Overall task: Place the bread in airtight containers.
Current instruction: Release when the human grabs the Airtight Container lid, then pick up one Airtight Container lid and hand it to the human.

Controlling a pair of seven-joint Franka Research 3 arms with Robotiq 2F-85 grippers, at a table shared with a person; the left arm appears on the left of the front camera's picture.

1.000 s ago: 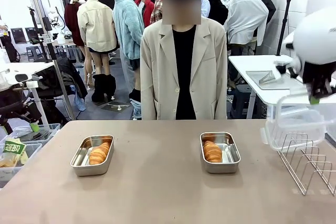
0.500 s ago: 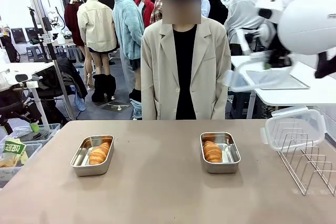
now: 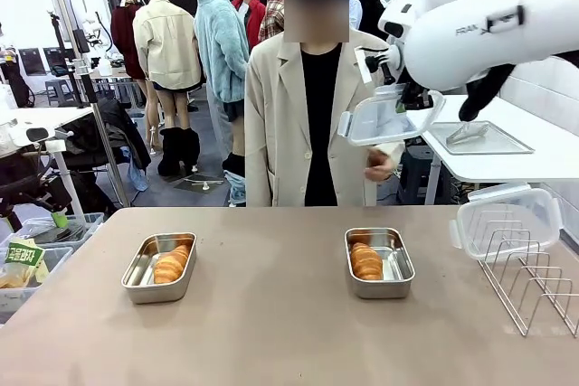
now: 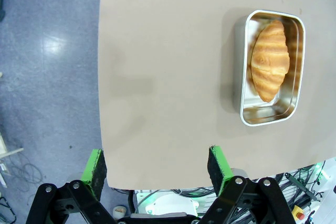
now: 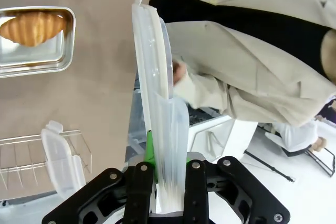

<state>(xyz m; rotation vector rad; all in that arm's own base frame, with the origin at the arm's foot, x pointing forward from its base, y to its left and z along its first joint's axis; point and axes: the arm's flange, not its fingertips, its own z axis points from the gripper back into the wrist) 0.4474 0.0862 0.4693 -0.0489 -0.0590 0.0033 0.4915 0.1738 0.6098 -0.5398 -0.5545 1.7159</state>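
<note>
Two airtight containers stand open on the table, the left tin [image 3: 157, 294] and the right tin [image 3: 383, 290]. One bread [image 3: 171, 265] lies in the left tin and another bread [image 3: 365, 261] in the right. High over the table's far right, my right gripper [image 3: 406, 99] is shut on a clear plastic lid [image 3: 387, 120]. The right wrist view has that lid [image 5: 158, 103] edge-on between the jaws of my right gripper [image 5: 167, 182], with a tin [image 5: 31, 55] and its bread [image 5: 32, 28] below. My left gripper [image 4: 156, 165] is open high above the table edge, with a tin [image 4: 244, 115] and its bread [image 4: 270, 60] ahead of it.
A second clear lid [image 3: 507, 219] rests on the wire rack [image 3: 534, 282] at the table's right edge. A person stands at the far side, one hand [image 3: 380, 163] raised just below the held lid. A white side table with a steel tray [image 3: 479, 138] stands behind.
My right arm has lifted one clear lid off the wire rack and carried it up and to the left. The person's hand has come up beneath it.
</note>
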